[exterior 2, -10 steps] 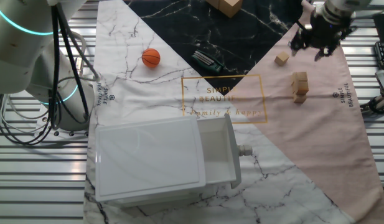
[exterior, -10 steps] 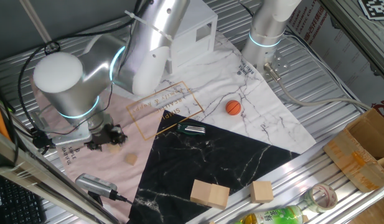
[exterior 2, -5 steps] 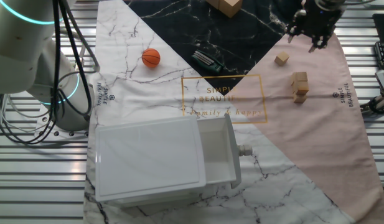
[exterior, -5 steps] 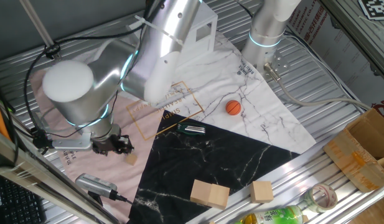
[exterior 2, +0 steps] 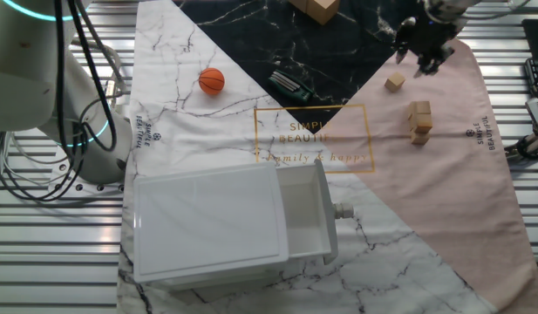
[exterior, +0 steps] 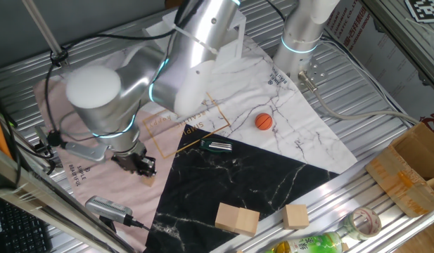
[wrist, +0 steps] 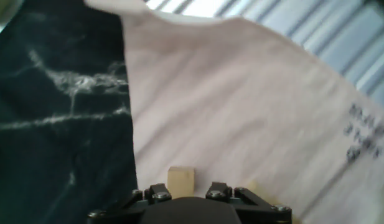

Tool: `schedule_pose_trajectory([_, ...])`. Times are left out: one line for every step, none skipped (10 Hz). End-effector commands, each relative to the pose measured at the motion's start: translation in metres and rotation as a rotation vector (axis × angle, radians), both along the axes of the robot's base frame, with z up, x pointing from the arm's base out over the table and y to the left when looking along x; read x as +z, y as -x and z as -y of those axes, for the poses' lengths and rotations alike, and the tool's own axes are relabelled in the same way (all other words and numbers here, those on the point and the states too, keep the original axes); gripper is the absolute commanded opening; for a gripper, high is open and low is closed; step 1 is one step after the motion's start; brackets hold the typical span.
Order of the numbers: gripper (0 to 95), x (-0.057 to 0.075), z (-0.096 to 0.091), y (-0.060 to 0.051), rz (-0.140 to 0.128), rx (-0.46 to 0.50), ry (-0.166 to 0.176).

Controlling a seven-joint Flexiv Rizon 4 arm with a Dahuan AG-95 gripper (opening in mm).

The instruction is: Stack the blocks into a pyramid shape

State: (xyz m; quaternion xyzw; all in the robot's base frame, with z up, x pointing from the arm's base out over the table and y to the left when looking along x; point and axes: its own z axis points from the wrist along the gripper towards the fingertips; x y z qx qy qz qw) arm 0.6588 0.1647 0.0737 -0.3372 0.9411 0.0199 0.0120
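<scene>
One loose block (exterior 2: 394,82) lies on the pink cloth near the black marble sheet. A small pile of blocks (exterior 2: 418,120) stands a little farther along the cloth, some set on others. My gripper (exterior 2: 424,44) hovers just beyond the loose block, open with its fingers spread and nothing in them. In one fixed view the gripper (exterior: 141,164) hangs right over that block (exterior: 149,180), and my arm hides the pile. In the hand view the block (wrist: 180,180) sits low in the frame, between the fingertips, which show at the bottom of the frame.
An orange ball (exterior 2: 211,80) and a dark metal clip (exterior 2: 290,83) lie on the marble sheets. Two larger pale wooden blocks (exterior: 237,218) (exterior: 296,215) sit at the black sheet's edge. A white drawer box (exterior 2: 225,222) stands open. A second arm's base (exterior: 301,39) is behind.
My gripper has travelled from beside the pile of blocks across the pink cloth to above the loose block. The blocks themselves have not moved.
</scene>
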Motion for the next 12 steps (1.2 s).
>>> schedule_pose_trajectory([57.0,-0.010,0.001,0.008,0.010,-0.068,0.007])
schedule_pose_trajectory([57.0,-0.014,-0.002,0.006,0.013,-0.071,0.002])
schedule_pose_trajectory([57.0,-0.017,-0.006,0.003,0.013,-0.068,0.003])
schedule_pose_trajectory([57.0,-0.019,-0.009,0.000,0.011,-0.065,0.006])
schedule_pose_trajectory([57.0,-0.021,-0.012,-0.001,0.008,-0.062,0.007])
schedule_pose_trajectory([57.0,-0.022,-0.014,-0.003,0.008,-0.055,0.011])
schedule_pose_trajectory([57.0,-0.024,-0.015,-0.003,0.007,-0.053,0.011])
schedule_pose_trajectory([38.0,-0.028,-0.017,-0.003,0.008,-0.050,0.016])
schedule_pose_trajectory([38.0,-0.032,-0.018,-0.002,0.007,-0.050,0.016])
schedule_pose_trajectory([38.0,-0.037,-0.019,-0.001,0.012,-0.050,0.016])
schedule_pose_trajectory([38.0,-0.040,-0.019,0.000,0.012,-0.044,0.018])
schedule_pose_trajectory([38.0,-0.040,-0.019,0.001,0.013,-0.043,0.018])
